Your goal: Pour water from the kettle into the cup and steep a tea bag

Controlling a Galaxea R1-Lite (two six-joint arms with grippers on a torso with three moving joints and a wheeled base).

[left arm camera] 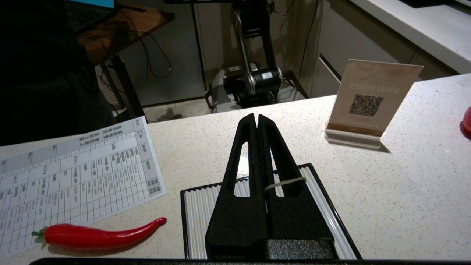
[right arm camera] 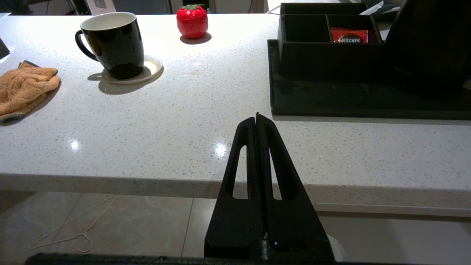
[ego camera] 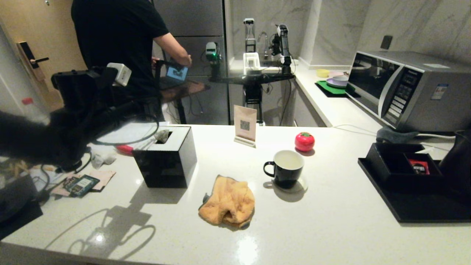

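Note:
The black cup (ego camera: 285,169) with a white inside stands on a small saucer mid-counter, also in the right wrist view (right arm camera: 114,44). The black kettle (ego camera: 458,162) sits at the far right on a black tray (right arm camera: 427,48). My left gripper (left arm camera: 256,117) hovers over the black box's white ribbed top, shut, with a thin string (left arm camera: 285,181) looped over one finger and running into the seam. A small greyish tea bag (ego camera: 162,136) hangs at the box's slot. My right gripper (right arm camera: 257,117) is shut and empty, low before the counter edge.
Black box (ego camera: 165,158) at left, orange cloth (ego camera: 228,200) near the front, red tomato-shaped object (ego camera: 304,141), QR sign (ego camera: 245,125). Black compartment box (ego camera: 401,162) holds a red sachet. Microwave (ego camera: 408,88) back right. A person (ego camera: 121,44) stands behind. Red chilli (left arm camera: 95,235) and printed sheet (left arm camera: 73,173) lie beside the box.

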